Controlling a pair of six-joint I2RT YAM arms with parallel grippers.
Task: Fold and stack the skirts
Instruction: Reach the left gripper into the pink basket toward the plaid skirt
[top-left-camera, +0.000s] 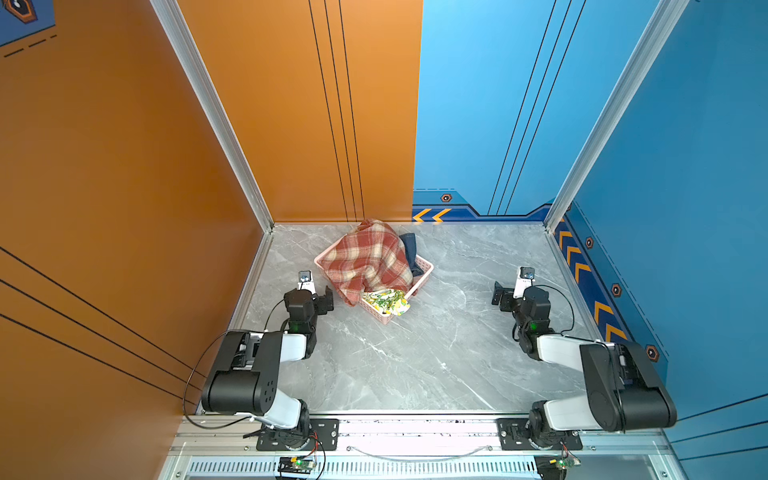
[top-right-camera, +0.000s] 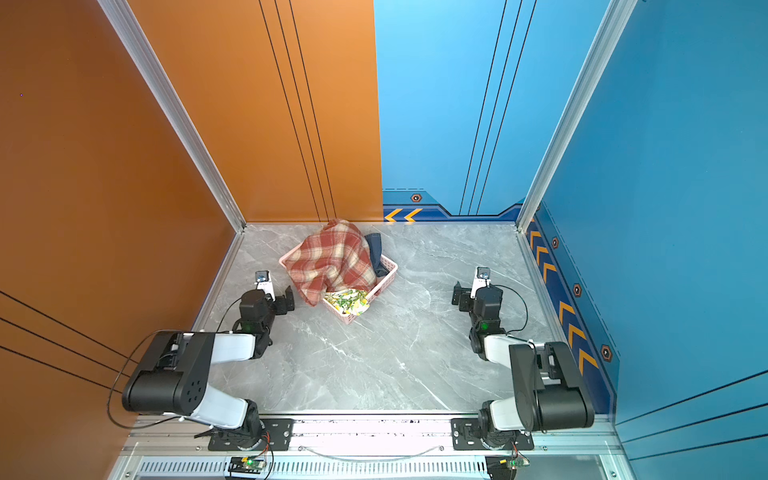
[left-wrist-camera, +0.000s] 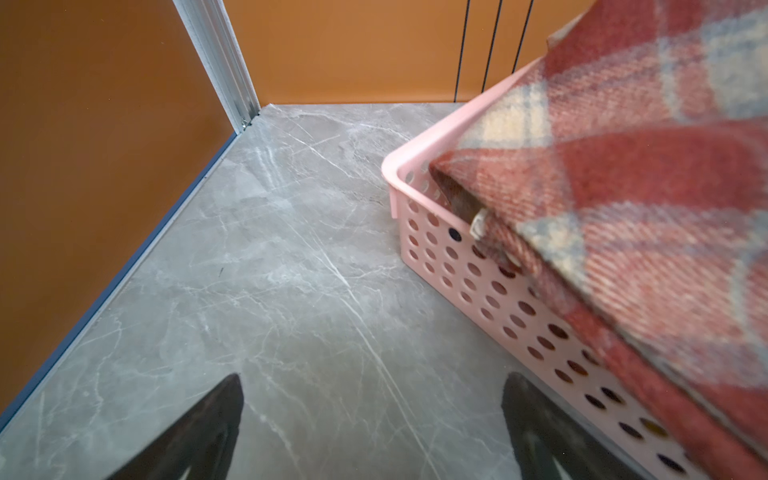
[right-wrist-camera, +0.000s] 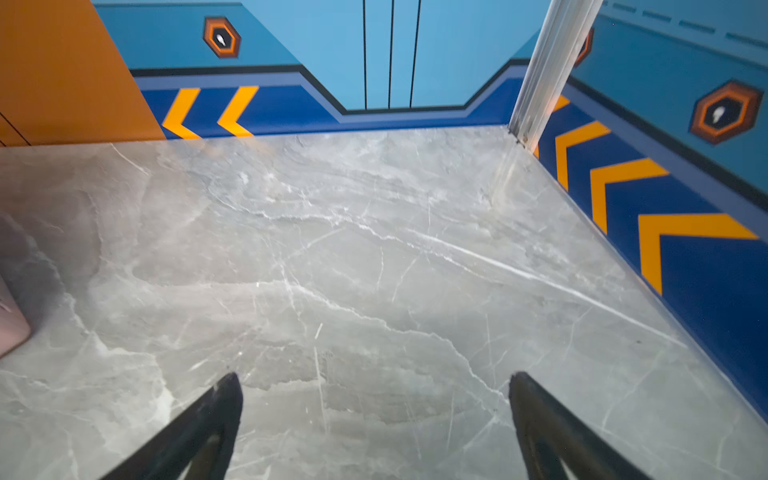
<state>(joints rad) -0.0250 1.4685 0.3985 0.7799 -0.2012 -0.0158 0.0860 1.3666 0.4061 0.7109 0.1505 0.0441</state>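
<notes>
Three skirts are piled in a pink basket (top-left-camera: 380, 314) at the back of the table. The rust-red and cream plaid skirt (top-left-camera: 365, 257) (top-right-camera: 332, 257) lies on top and hangs over the basket's wall (left-wrist-camera: 457, 266). The lemon-print skirt (top-left-camera: 384, 301) (top-right-camera: 347, 300) spills over the near corner. The dark blue denim skirt (top-left-camera: 411, 253) (top-right-camera: 376, 249) peeks out at the far side. My left gripper (top-left-camera: 326, 299) (left-wrist-camera: 372, 378) is open and empty just left of the basket. My right gripper (top-left-camera: 500, 295) (right-wrist-camera: 376, 376) is open and empty above bare table, well right of the basket.
The grey marble tabletop (top-left-camera: 407, 357) is walled by orange panels at the left and back and by blue panels at the right. A metal rail (top-left-camera: 415, 419) runs along the front edge between the arm bases. A basket corner (right-wrist-camera: 10, 328) shows in the right wrist view.
</notes>
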